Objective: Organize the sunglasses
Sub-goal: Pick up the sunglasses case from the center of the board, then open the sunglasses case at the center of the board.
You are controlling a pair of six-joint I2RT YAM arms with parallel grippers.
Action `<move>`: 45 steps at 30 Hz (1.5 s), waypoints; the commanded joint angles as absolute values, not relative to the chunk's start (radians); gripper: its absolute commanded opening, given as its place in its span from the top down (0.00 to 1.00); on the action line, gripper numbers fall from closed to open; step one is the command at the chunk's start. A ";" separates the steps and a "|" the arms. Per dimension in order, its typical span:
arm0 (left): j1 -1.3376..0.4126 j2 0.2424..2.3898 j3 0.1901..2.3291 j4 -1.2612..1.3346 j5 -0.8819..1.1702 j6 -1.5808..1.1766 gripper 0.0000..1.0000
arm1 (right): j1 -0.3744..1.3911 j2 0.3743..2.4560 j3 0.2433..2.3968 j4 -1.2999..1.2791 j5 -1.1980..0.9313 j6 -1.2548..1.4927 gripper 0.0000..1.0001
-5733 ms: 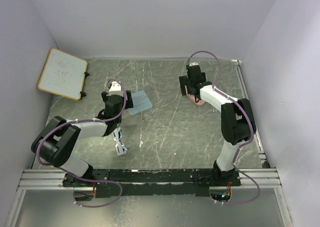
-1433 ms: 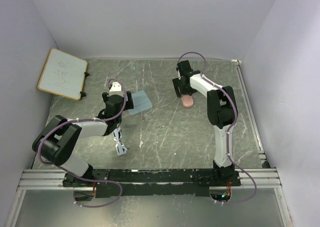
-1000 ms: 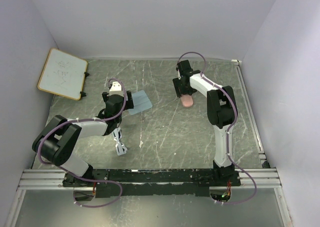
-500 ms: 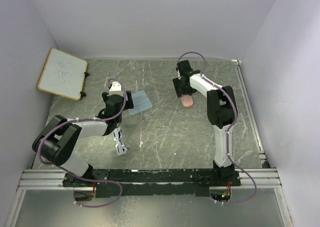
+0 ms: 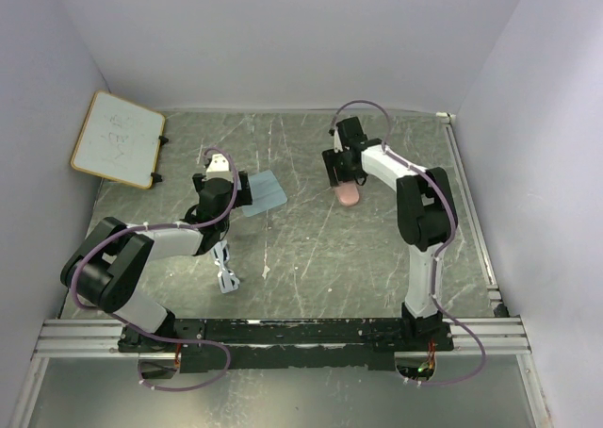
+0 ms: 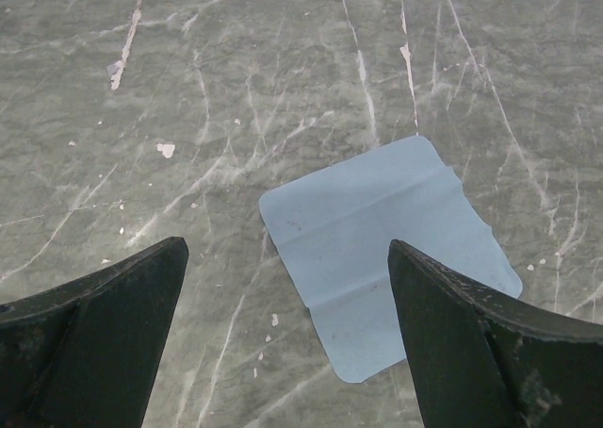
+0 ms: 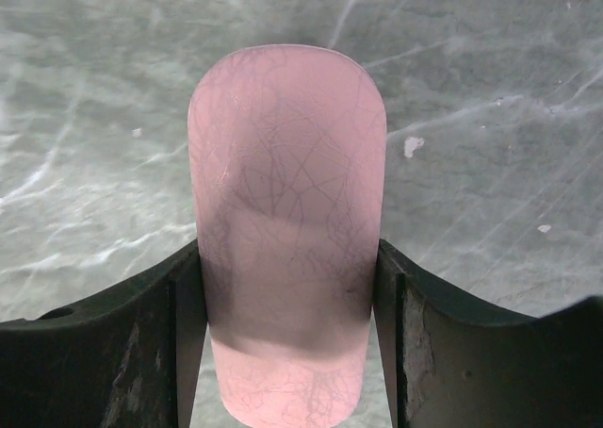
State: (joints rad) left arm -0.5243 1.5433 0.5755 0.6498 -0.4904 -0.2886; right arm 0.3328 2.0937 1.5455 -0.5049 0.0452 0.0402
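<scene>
Right claw (image 7: 287, 277): clamping the pink case (image 7: 287, 164) across its narrow width, probably to bring it where the glasses can go in.
Left claw (image 6: 287, 249): hanging spread apart above the blue cloth (image 6: 386, 249), gripping nothing.
Sunglasses (image 5: 224, 268): lying on the worktop (image 5: 311, 258) towards its near edge, left of centre, long axis running far-to-near; facing unclear.

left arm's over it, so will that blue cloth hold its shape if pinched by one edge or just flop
Likely flops: the light blue cloth looks thin, with a soft crease across it. Probably very light, so a push may bunch or slide it on the smooth tabletop.
</scene>
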 commanded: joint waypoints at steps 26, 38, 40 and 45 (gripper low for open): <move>-0.416 1.403 0.492 0.822 -0.065 -0.406 0.01 | 0.343 1.655 1.224 0.058 -0.834 0.073 1.00; -0.375 1.364 0.482 0.969 0.203 -0.520 0.00 | 0.343 1.595 1.191 0.256 -1.007 0.233 1.00; -0.357 1.358 0.472 1.025 0.252 -0.565 0.00 | 0.343 1.585 1.170 0.281 -1.012 0.245 1.00; -0.335 1.373 0.451 1.207 0.416 -0.675 0.00 | 0.343 1.592 1.157 0.326 -1.012 0.277 1.00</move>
State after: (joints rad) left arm -0.3519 1.3762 0.4667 1.0042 0.2329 -0.5648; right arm 0.3401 1.6154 1.1614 0.2405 -0.9806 0.2329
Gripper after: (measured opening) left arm 0.999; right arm 0.614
